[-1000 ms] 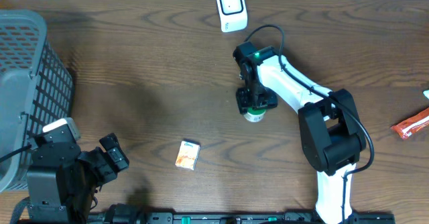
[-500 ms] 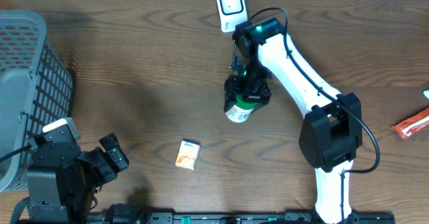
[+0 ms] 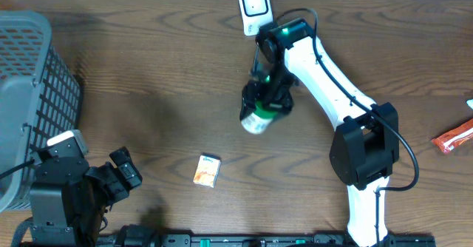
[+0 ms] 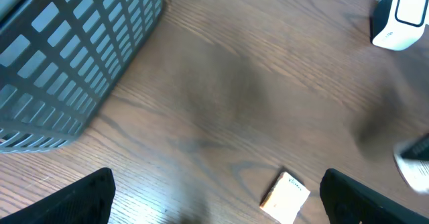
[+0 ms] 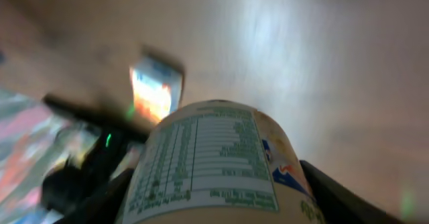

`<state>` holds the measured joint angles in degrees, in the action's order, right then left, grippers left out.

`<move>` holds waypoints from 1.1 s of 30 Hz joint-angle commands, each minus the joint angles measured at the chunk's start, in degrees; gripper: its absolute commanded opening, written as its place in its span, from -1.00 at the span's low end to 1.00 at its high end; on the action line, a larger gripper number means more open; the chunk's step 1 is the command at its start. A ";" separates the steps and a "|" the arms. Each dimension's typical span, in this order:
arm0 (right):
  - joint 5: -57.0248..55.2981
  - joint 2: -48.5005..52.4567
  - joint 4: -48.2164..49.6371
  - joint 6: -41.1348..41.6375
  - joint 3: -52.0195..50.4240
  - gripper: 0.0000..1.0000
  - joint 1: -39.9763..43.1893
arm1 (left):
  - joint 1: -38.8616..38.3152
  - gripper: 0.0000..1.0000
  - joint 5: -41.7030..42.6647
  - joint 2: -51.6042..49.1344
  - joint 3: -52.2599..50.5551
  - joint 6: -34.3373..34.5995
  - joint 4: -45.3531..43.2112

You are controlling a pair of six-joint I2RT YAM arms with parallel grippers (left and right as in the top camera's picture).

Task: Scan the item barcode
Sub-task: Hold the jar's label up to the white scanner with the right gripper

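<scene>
While my right tool (image 3: 267, 97) grips the bottle (image 3: 255, 120), jaws partway shut, up off the desk (image 3: 148, 69), I'm at the presenting step: next, swing its barcode toward the scanner (image 3: 253, 9) at 12 o'clock; left tool (image 3: 124, 171) wide open, empty

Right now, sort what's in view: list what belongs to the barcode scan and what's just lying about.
In the job: bottle, held in the right gripper; scanner.
Lying about: small box; basket; red packet.
</scene>
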<state>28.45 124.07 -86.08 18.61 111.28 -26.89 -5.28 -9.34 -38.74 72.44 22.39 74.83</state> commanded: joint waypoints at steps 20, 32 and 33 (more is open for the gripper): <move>-43.82 -0.02 35.60 -5.42 20.35 -0.23 -0.35 | 0.28 0.96 -0.17 -0.11 -0.13 -0.72 0.15; -46.69 10.27 59.84 -8.00 20.15 -0.13 1.09 | 0.28 0.96 -0.17 -0.11 -0.13 -0.72 0.15; -46.82 11.58 62.34 -9.05 20.15 -0.11 1.09 | 0.28 0.96 -0.17 -0.11 -0.13 -0.72 0.15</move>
<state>-16.51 132.60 -26.65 12.64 131.33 -26.35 -5.28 -9.34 -38.74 72.44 22.39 74.81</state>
